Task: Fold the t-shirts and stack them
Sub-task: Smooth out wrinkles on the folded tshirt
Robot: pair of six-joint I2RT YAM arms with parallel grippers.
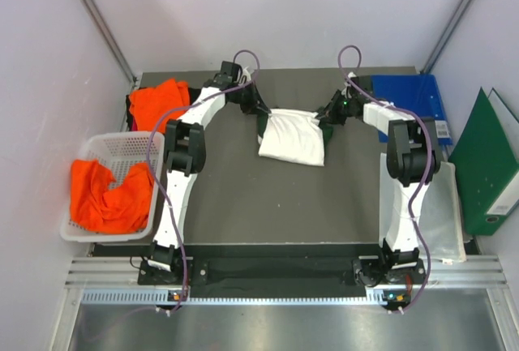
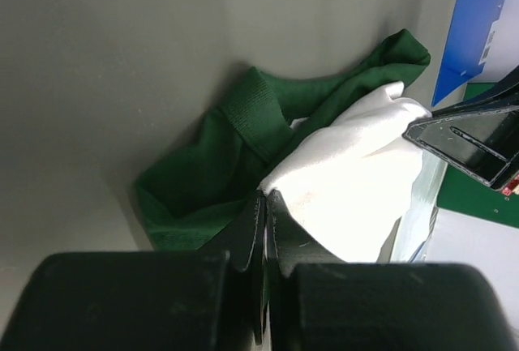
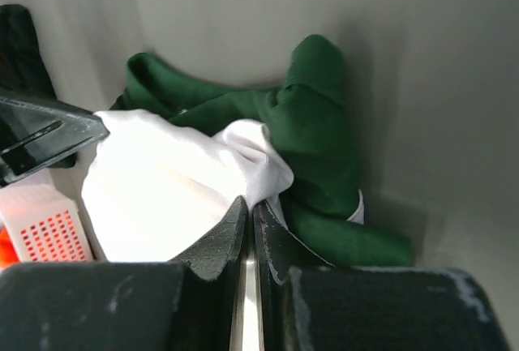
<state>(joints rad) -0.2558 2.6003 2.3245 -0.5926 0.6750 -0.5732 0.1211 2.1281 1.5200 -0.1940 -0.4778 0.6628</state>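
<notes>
White-fronted cloth t-shirt (image 1: 292,140) with dark green sleeves sits bunched at the far middle of the dark grey table (image 1: 243,205), held at 2 edges. The black 2-finger left gripper (image 2: 266,199) is clamped tight on its left edge, while the matching right gripper (image 3: 250,205) pinches the white cloth at its right edge.

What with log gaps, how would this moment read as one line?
left pincer: shut on white-and-green cloth t-shirt; right pincer: shut on same t-shirt; stage: folding
</notes>
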